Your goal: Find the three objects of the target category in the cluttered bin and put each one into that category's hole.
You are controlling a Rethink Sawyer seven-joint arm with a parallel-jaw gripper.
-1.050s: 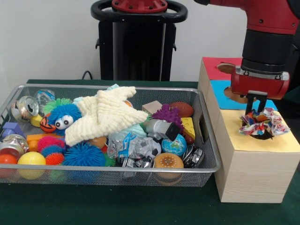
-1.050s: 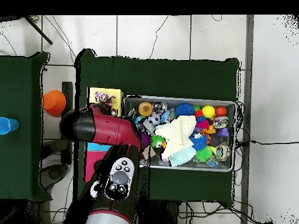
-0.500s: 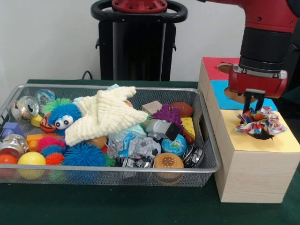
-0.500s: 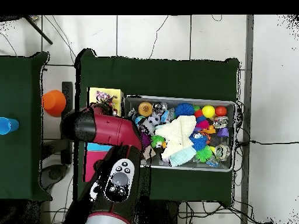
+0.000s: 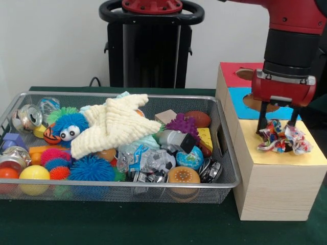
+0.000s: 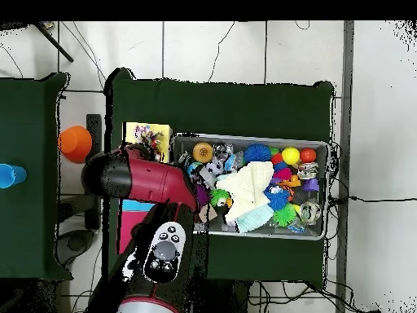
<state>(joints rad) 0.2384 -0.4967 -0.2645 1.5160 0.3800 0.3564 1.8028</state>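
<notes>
A multicoloured fabric scrunchie (image 5: 282, 139) lies crumpled on the yellow panel (image 5: 296, 157) of the wooden box, covering most of that panel's hole. My gripper (image 5: 279, 125) hangs just above it, open, with one black finger on each side of the scrunchie's top and not squeezing it. In the overhead view the scrunchie (image 6: 147, 135) shows on the yellow panel (image 6: 133, 129), and the red arm (image 6: 138, 179) hides the gripper. The wire bin (image 5: 153, 185) to the box's left is full of mixed toys.
The box also has a blue panel (image 5: 239, 102) and a red panel (image 5: 234, 71), each with a hole. A cream knitted star (image 5: 115, 123), spiky balls, a can (image 5: 28, 116) and small balls fill the bin (image 6: 252, 138). An orange cup (image 6: 75, 143) stands on a side table.
The fingers have spread apart and let go of the scrunchie. It has dropped a little and settled flat on the yellow panel, hiding most of the dark hole seen beneath it before.
</notes>
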